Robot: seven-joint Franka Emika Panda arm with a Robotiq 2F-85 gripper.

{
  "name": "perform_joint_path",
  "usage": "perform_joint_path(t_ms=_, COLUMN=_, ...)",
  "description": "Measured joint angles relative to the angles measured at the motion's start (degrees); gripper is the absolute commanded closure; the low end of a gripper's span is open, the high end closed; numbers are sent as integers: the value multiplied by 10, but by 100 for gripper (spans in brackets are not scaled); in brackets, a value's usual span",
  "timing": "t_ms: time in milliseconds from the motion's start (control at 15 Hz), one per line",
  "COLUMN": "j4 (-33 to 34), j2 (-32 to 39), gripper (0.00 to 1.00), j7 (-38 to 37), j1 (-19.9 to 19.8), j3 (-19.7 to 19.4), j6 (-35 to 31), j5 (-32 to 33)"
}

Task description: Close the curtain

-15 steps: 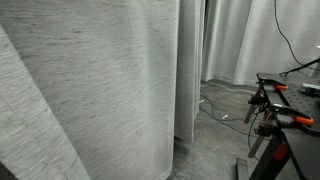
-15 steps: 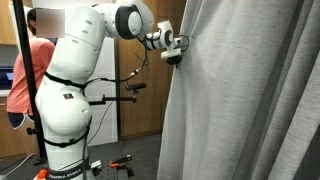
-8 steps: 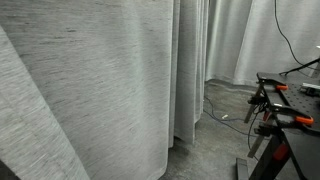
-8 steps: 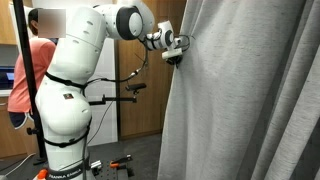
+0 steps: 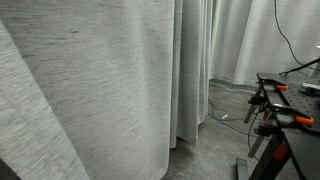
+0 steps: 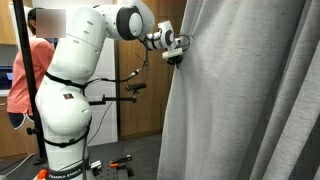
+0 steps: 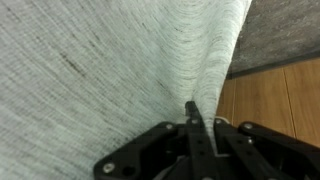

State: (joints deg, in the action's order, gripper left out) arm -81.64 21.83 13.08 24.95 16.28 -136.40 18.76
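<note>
The curtain (image 6: 250,95) is hanging floor-length in deep vertical folds, filling the right half of the frame in an exterior view. The white arm (image 6: 70,90) is standing left of centre and reaching toward the upper middle. A person in red (image 6: 20,85) is standing at the far left edge. The gripper (image 6: 181,56) is meeting the curtain's left edge, high up. In the wrist view the fingers (image 7: 196,125) are sitting narrow at bottom centre, pinching a fold of that edge.

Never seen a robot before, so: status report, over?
End effector shut on curtain edge. Fabric hangs in deep folds. Bench stands apart from it.
</note>
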Motion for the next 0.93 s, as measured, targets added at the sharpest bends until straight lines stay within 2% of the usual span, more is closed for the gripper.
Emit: perform_joint_path(t_ms=933, j4=15, j2=9, gripper=99, j7=13, j1=16, j3=-12, j6=44, j5=116)
